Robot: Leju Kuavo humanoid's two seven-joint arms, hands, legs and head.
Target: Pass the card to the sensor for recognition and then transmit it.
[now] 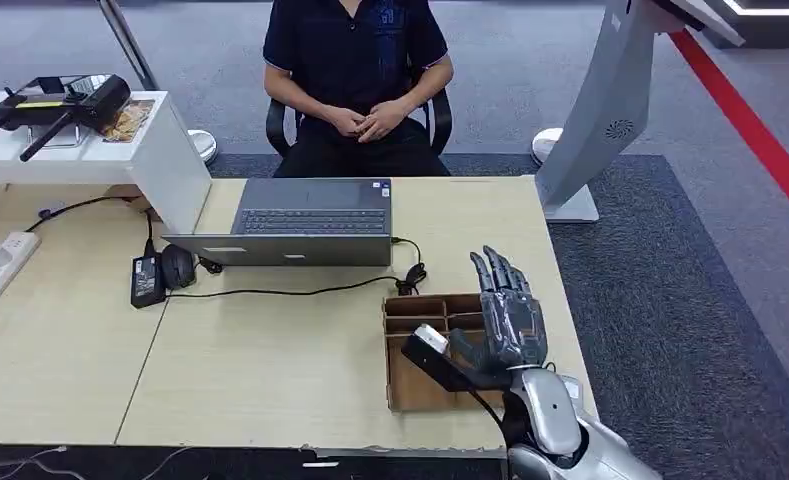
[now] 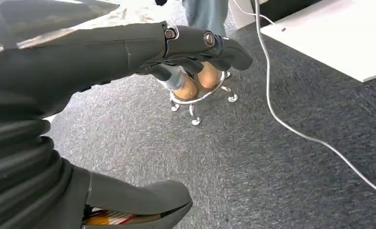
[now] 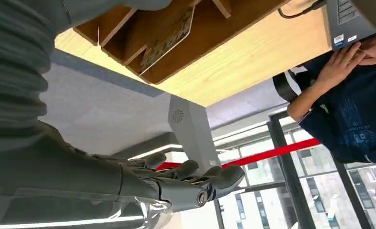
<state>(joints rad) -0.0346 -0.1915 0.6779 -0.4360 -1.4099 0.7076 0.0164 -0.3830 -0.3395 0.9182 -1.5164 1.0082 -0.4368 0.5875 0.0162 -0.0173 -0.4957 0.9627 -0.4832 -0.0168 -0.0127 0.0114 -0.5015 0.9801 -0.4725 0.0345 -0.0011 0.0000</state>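
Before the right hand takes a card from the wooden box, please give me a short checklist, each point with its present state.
1. Right hand empty, fingers spread: ok.
2. Right hand above the box: ok.
3. Card standing in a box compartment: ok.
4. Left hand holds nothing, hanging over the floor: ok.
5. Person keeps hands in lap, away from the box: ok.
6. Laptop and its cable apart from the box: cable lies close to its far edge, cannot tell.

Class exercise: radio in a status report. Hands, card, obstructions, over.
Right hand open above the box, holding nothing. Left hand hangs low over carpet, empty. Card sits in a box slot, untouched. Nothing blocking the box.
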